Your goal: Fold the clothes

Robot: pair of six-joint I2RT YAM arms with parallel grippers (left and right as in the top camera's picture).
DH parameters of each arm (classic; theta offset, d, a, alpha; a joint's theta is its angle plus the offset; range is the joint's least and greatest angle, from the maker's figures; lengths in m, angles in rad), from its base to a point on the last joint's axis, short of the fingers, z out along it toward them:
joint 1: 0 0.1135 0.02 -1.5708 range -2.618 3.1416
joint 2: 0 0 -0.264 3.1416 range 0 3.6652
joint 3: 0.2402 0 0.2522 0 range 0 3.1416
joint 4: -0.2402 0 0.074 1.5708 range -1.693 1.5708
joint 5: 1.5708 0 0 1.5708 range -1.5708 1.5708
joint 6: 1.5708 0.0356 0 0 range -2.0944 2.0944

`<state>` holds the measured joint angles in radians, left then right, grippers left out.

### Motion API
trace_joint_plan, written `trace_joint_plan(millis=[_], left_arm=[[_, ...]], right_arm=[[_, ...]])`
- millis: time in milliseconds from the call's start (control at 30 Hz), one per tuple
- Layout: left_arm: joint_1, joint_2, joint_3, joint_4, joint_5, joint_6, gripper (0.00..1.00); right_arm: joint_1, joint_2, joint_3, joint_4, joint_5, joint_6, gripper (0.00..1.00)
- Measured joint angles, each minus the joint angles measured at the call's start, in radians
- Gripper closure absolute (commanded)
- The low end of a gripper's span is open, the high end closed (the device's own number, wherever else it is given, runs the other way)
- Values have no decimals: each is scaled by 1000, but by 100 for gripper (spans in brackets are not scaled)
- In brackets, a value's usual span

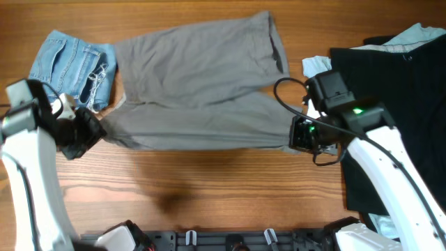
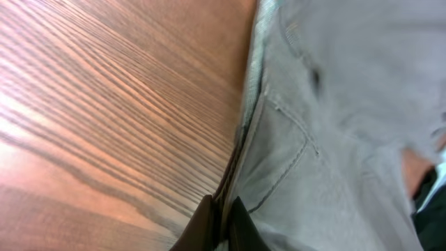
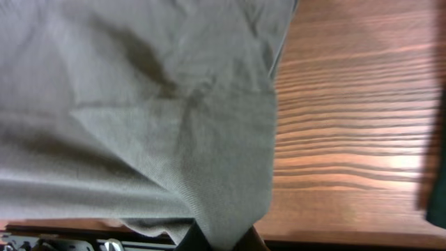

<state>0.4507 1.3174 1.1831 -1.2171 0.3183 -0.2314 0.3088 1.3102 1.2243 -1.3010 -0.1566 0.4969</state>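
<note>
Grey shorts (image 1: 202,84) lay spread across the middle of the desk (image 1: 209,188), with the long axis running left to right. The left pincer (image 1: 94,130) was clenched on the near-left corner, and the right pincer (image 1: 297,134) was clenched on the near-right corner, so each arm held its own end. Bare desk lay open along the near edge. Denim shorts (image 1: 73,66) sat just beside the far-left corner, and a black garment (image 1: 397,90) lay near the right end. Sideways room was therefore judged tight, and the coming fold was judged to favour carrying the near edge away from the robot.
</note>
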Motion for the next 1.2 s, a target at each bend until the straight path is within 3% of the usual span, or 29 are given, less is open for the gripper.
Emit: trace_joint_plan(millis=[133, 267, 433, 567, 600, 633, 667, 700, 733, 767, 867, 967, 1067, 1200], left_arm=[[0, -303, 35, -77, -85, -60, 96], [0, -455, 67, -90, -143, -93, 96], [0, -361, 71, -93, -172, -105, 96], [-5, -164, 71, -10, -201, -108, 96], [-6, -115, 71, 40, -199, -108, 95], [-10, -54, 71, 106, -188, -108, 89], [-11, -7, 71, 150, -185, -108, 75], [-11, 52, 71, 222, -187, -112, 52], [-10, 109, 71, 298, -187, -114, 20], [-11, 159, 71, 348, -186, -111, 16], [-33, 290, 72, 436, -174, -108, 15], [-45, 347, 72, 382, -164, -66, 15], [-45, 346, 72, 294, -153, -31, 15], [-45, 346, 72, 214, -129, 35, 17]], right_arm=[[1, -54, 161, -121, 13, -5, 96], [1, -95, 257, -80, 20, -5, 96], [6, -27, 259, 35, 24, -6, 96], [16, 146, 258, 177, 24, -17, 93], [19, 215, 258, 250, 27, -17, 82], [21, 261, 258, 325, 37, -19, 66], [23, 307, 259, 399, 58, -24, 59], [17, 373, 262, 466, 95, -24, 36], [8, 430, 262, 518, 127, -23, 22], [-2, 489, 262, 558, 159, -23, 22], [-35, 631, 261, 552, 214, -19, 20], [-97, 666, 260, 422, 192, -29, 20], [-183, 666, 261, 298, 64, -183, 20], [-193, 666, 185, 269, -117, -369, 20]])
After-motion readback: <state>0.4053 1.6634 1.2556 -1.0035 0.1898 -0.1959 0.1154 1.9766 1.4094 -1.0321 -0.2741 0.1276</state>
